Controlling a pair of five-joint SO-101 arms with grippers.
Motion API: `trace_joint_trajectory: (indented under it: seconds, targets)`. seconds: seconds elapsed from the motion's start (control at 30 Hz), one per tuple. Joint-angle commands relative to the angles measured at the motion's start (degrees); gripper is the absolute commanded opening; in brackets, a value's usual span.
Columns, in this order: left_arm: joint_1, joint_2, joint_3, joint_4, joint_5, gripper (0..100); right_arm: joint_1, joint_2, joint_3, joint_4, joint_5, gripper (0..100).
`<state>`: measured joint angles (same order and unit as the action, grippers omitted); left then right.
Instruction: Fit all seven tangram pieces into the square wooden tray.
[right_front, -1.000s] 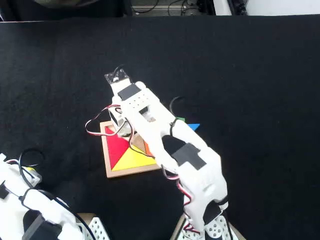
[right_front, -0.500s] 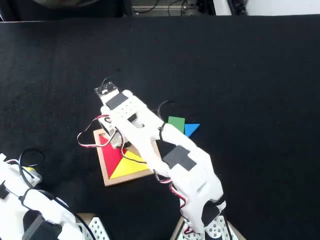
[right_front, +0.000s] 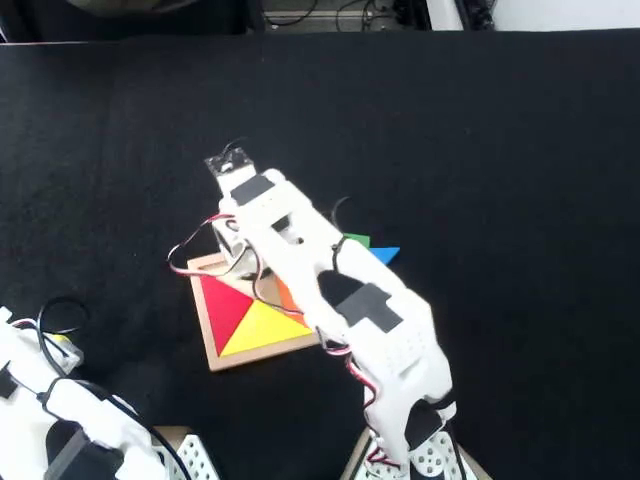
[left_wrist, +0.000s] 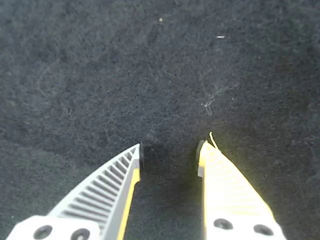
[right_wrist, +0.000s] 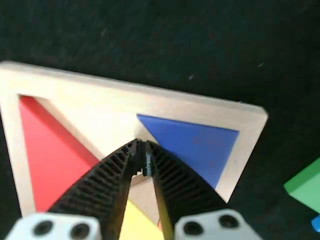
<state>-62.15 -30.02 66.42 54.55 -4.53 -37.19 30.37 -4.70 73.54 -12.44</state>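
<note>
The right gripper (right_wrist: 142, 150) has its black jaws pinched nearly together with nothing held, tips over bare wood just beside a blue triangle (right_wrist: 195, 145) whose square corner sits in a corner of the wooden tray (right_wrist: 150, 95). The left gripper (left_wrist: 170, 152) stands moderately open over black cloth (left_wrist: 150, 65), gripping nothing.

Seen from above, the cloth covers the table, with cables at 12 o'clock. The tray lies at about 8 o'clock from the centre, slightly skewed. The red triangle (right_front: 225, 305) has its long side along the 9 o'clock rim, the yellow triangle (right_front: 265, 325) along 6 o'clock. At 3 o'clock of the tray, a green piece (right_front: 357, 240) and a blue piece (right_front: 386, 254) lie on the cloth.
</note>
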Motion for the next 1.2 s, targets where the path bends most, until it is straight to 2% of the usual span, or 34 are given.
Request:
trace_joint_trajectory:
  seconds: [0.0,0.2,0.4,0.47,0.63,0.73,0.87,0.93,1.03,1.17]
  targets:
    - [0.75,-1.14,-0.40,-0.53,0.00,20,4.13,-0.92,-2.59,-1.23,0.62,1.1]
    - [0.75,-1.14,-0.40,-0.53,0.00,20,7.38,-1.19,-2.59,-1.32,0.62,1.1]
    - [0.75,-1.14,-0.40,-0.53,0.00,20,6.24,-1.98,-3.56,-0.62,0.62,1.1]
    - [0.75,-1.14,-0.40,-0.53,0.00,20,6.15,-4.53,-5.93,2.64,0.62,1.1]
    - [0.75,-1.14,-0.40,-0.53,0.00,20,9.14,-18.42,-19.03,18.29,2.20,1.1]
    - [0.75,-1.14,-0.40,-0.53,0.00,20,12.66,-25.01,-21.58,23.38,11.25,1.1]
    - [0.75,-1.14,-0.40,-0.53,0.00,20,21.45,-27.21,-15.08,24.79,32.09,1.1]
    - [0.75,-1.14,-0.40,-0.53,0.00,20,26.64,-27.21,-9.63,24.44,39.12,1.1]
    - [0.75,-1.14,-0.40,-0.53,0.00,20,32.44,-27.30,-1.10,19.87,46.51,1.1]
    - [0.75,-1.14,-0.31,-0.53,0.09,20,33.41,-27.30,8.92,9.76,57.05,1.8]
